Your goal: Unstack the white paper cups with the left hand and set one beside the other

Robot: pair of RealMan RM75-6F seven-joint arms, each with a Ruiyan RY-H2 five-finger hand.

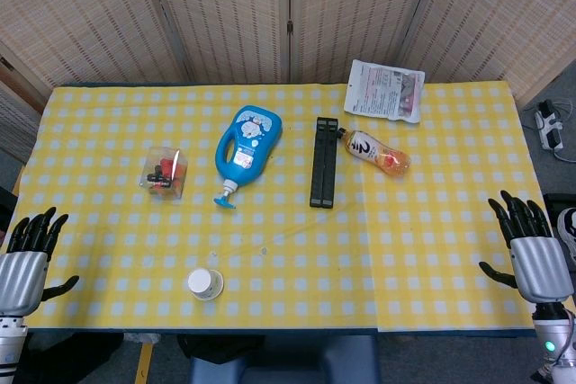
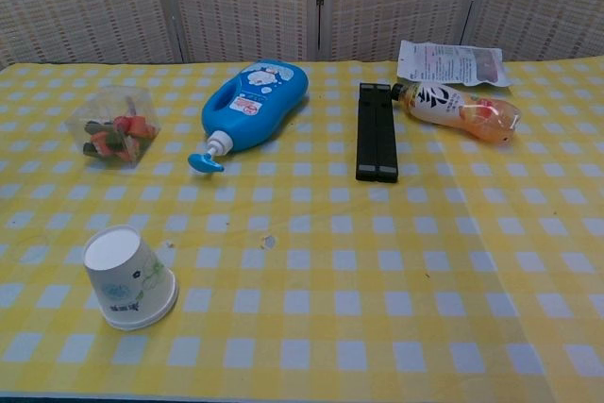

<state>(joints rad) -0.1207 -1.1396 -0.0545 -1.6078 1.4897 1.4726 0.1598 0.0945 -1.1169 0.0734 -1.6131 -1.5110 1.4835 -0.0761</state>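
While the white paper cups stand nested as one stack, upside down with the rim on the cloth near the front edge toward the robot's left, nothing touches them; the chest view shows the outer cup's flat base uppermost and small printed marks on its side. Both hands are well apart from the stack. At the front left corner, the left hand hovers with its dark fingers spread and pointing away from the robot, holding nothing. Over at the front right edge, the right hand sits the same way, fingers fanned apart and empty. Neither hand appears in the chest view. Behind the cups, a small clear plastic box holds red and dark bits. Just to its right lies a blue pump bottle on its side, its nozzle pointing toward the front. Right of that, a long black bar runs front to back, and a clear drink bottle of orange liquid lies tilted with its cap touching or nearly touching the bar's far end. A white printed pouch lies flat at the back. All of it rests on the yellow-and-white checked tablecloth.
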